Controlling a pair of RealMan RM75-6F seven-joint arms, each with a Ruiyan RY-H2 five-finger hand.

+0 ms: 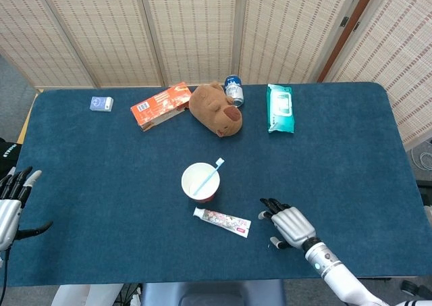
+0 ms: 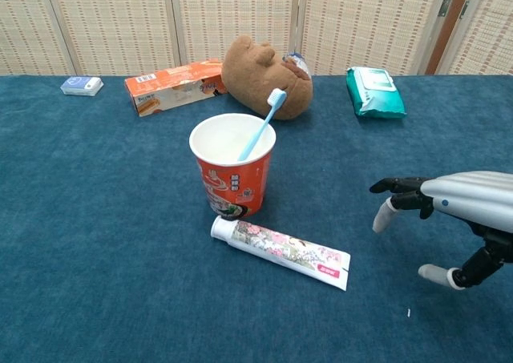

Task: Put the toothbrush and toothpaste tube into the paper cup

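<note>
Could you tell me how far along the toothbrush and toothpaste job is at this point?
About halfway. The toothbrush already stands in the paper cup. The toothpaste tube lies flat on the table beside the cup, held by neither hand. The right hand hovers open beside it; grasping it and putting it in the cup remain.

Left hand (image 1: 9, 205): cut by head view's left edge; absent from chest view.
Right hand (image 2: 457, 219): wrist runs off chest view's right edge.
Toothbrush (image 2: 258, 125): handle's lower end hidden inside cup (image 2: 233, 179).
Can (image 1: 233, 90): mostly behind plush (image 2: 264, 74) in chest view.
Print on tube (image 1: 221, 221) and small box (image 1: 101, 103): unreadable.
</note>
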